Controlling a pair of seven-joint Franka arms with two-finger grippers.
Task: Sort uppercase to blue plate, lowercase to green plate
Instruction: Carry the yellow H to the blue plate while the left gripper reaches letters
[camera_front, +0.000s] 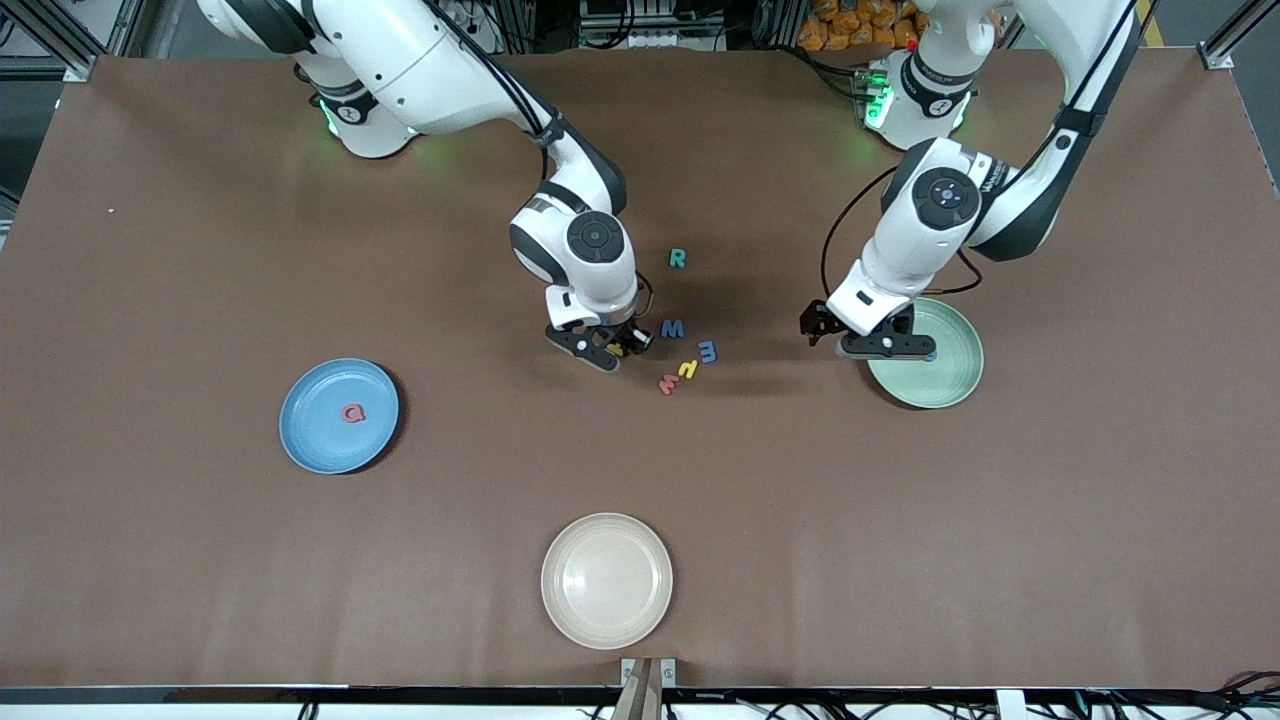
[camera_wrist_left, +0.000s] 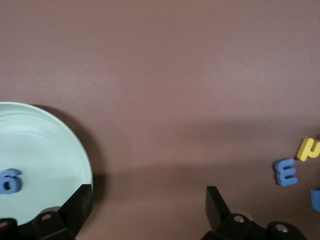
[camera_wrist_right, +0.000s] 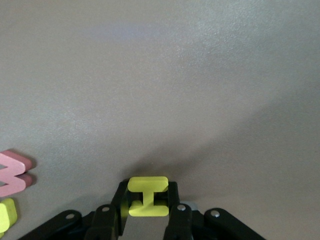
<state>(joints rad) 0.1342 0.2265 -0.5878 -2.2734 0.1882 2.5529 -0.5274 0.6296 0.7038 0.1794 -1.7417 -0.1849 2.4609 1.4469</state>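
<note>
Right wrist view is showing the right tool (camera_wrist_right: 148, 212) closing its fingers on the yellow H (camera_wrist_right: 148, 196), the letter sitting squarely between the pads, low at the tabletop (camera_front: 900, 560); I am reading this as the pick for the blue plate (camera_front: 300, 440), which is lying well apart toward the right arm's end and is already carrying the red Q (camera_front: 352, 413). I am seeing the left tool (camera_front: 868, 335) hanging over the rim of the green plate (camera_front: 950, 385) with its fingers spread wide and holding nothing; the blue g (camera_wrist_left: 10, 181) is lying in that plate just by it, so I am judging that a drop-off. Remaining letters are clustered mid-tabletop: the teal R (camera_front: 677, 258) farthest from the front camera, the blue M (camera_front: 673, 328) just beside the right tool, then the blue m (camera_front: 707, 351), a yellow lowercase letter (camera_front: 687, 369) and a red lowercase letter (camera_front: 667, 384), packed close together. I am noting that the cluster is tight on that one side of the H, so a straight lift looks safest. Bare tabletop is lying between the right tool and the blue plate, giving open room for the carry. A cream plate (camera_front: 607, 580) is sitting nearest the front camera, clear of both paths.
</note>
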